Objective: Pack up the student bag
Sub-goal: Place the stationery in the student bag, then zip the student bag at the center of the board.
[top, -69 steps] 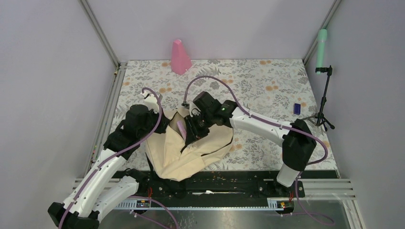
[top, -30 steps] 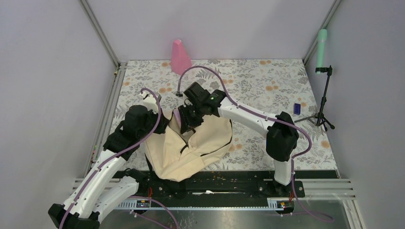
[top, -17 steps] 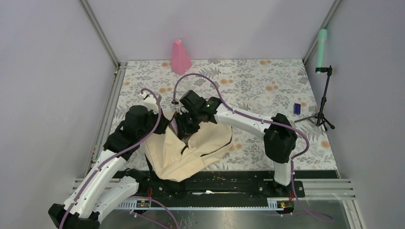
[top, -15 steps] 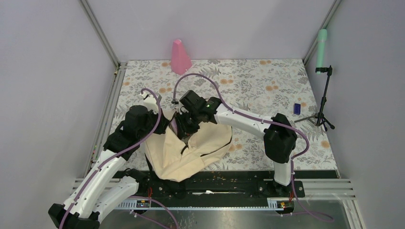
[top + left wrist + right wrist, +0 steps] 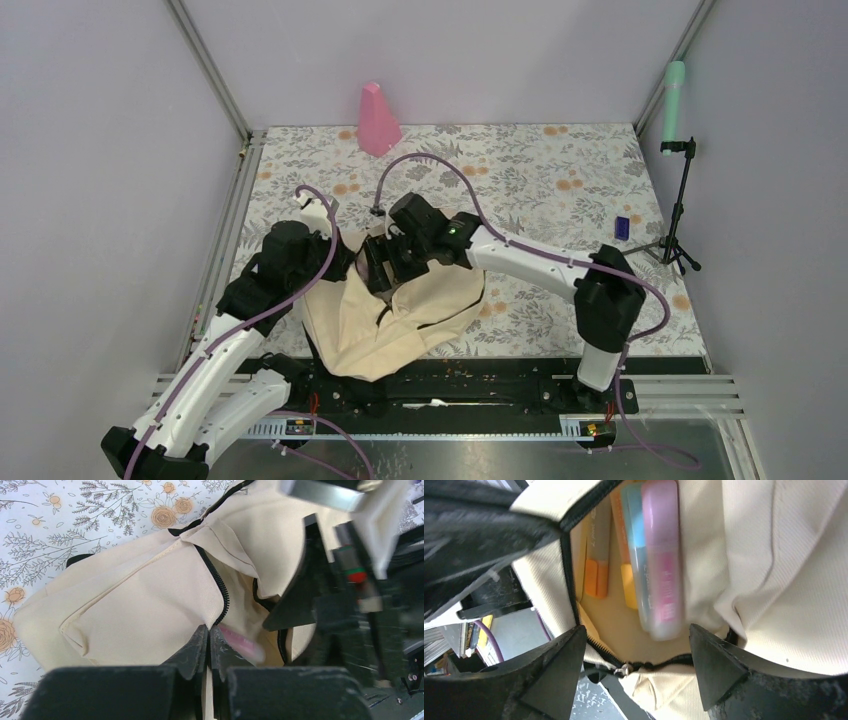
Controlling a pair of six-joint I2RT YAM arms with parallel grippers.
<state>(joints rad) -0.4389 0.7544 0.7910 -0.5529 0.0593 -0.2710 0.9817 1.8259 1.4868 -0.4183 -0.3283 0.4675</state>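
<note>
Pinching the student bag (image 5: 125, 590) with our left end effector (image 5: 207, 642), we hover right end effector (image 5: 636, 630) spread above pink pen (image 5: 663, 555).

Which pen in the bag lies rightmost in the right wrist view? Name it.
The pink pen, right of the blue pen and orange pens in the student bag.

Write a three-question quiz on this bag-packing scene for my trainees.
1. True or false: the right gripper is open.
2. Pick one: the left gripper is A) shut on the bag's edge, B) open above the table, C) holding a cone.
3. Short answer: where is the pink marker?
Key: 1 true; 2 A; 3 inside the bag.
</note>
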